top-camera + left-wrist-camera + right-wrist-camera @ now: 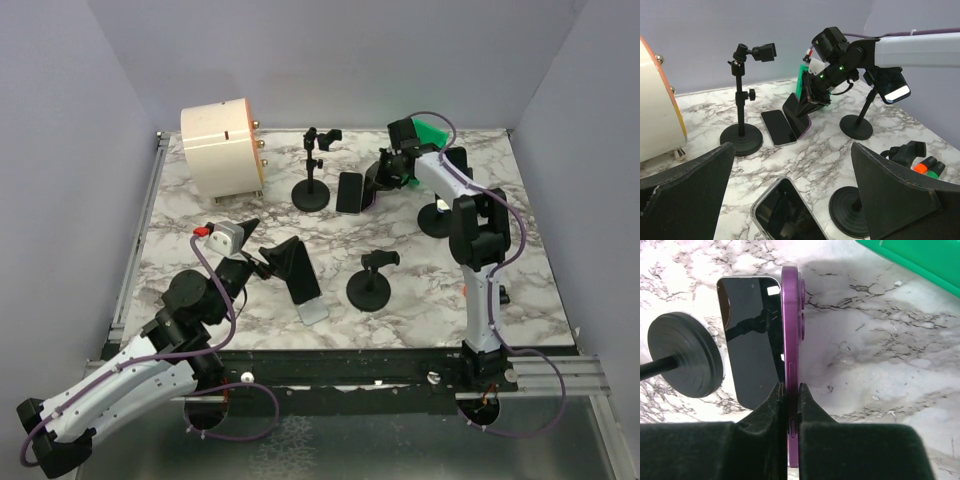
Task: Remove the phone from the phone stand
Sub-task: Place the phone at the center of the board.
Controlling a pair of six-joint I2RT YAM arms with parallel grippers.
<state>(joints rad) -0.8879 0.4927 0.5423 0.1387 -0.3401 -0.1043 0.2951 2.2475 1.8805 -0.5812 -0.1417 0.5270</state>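
One purple phone (pixel 791 315) is off its stand. Right gripper (pixel 791 388) pinches it edge-on, low by the table (pixel 890 365), beside a black phone (pixel 747 340). Left gripper (pixel 792 150) spread wide, idle. Remaining — set down, release.

At upper centre, a flat phone (pixel 349 192) is lying between a phone stand (pixel 310 196) at left and an edge-up phone (pixel 791 330) at right; a second stand (pixel 370 290) is standing below them.

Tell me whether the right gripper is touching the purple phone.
Touching. The right wrist view shows the right gripper shut on the purple phone, its fingers pressed against both faces with no gap on either side.
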